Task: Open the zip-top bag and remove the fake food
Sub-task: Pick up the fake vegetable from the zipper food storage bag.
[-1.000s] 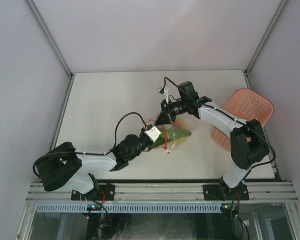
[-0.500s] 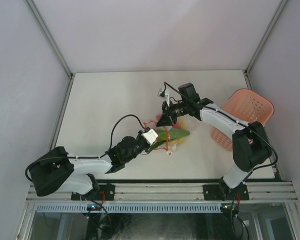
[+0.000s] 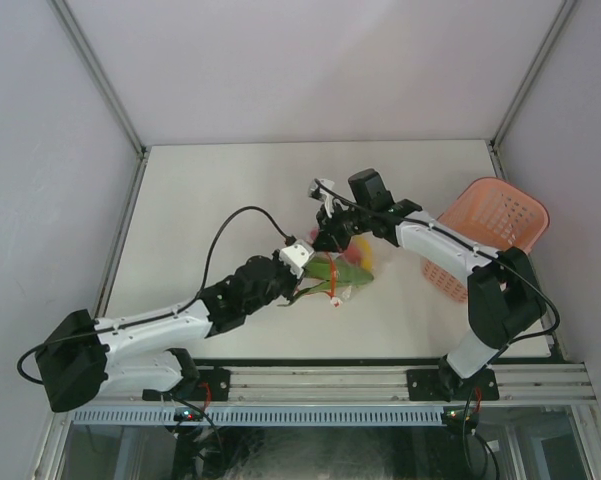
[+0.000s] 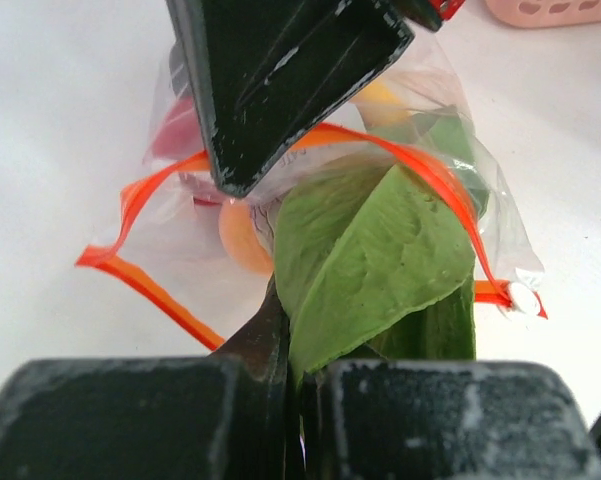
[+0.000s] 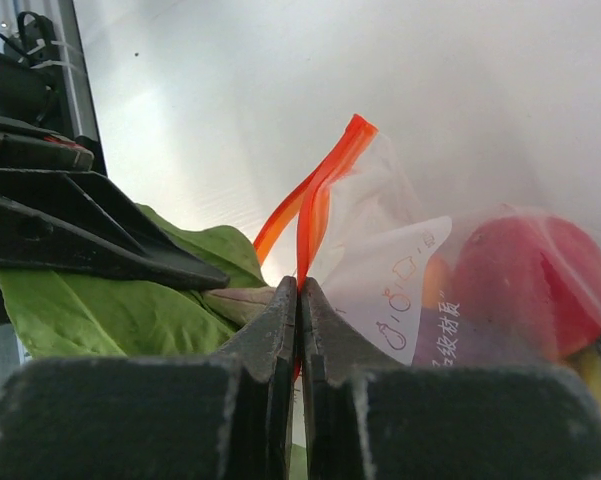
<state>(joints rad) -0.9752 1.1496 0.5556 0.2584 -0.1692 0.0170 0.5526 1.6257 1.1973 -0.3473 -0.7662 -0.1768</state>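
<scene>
Left tool (image 4: 290, 345): we found it clamped narrow on the base of the green leaf (image 4: 380, 250).
Right tool (image 5: 298, 292): pinched tight on the red-orange zipper strip (image 5: 325, 180), holding one lip of the mouth.
Zip-top bag (image 5: 385, 215): we noted the mouth gaping; it sat mid-counter between both tools, with the leaf poking out toward the left tool.
Fake food inside: red fruit (image 5: 525, 280) beside the white label (image 5: 405, 290); orange fruit (image 4: 242, 235) beside the leaf.
Counter (image 3: 210, 200): white.
Pink basket (image 3: 490, 225): at the right edge, well apart from the bag.
</scene>
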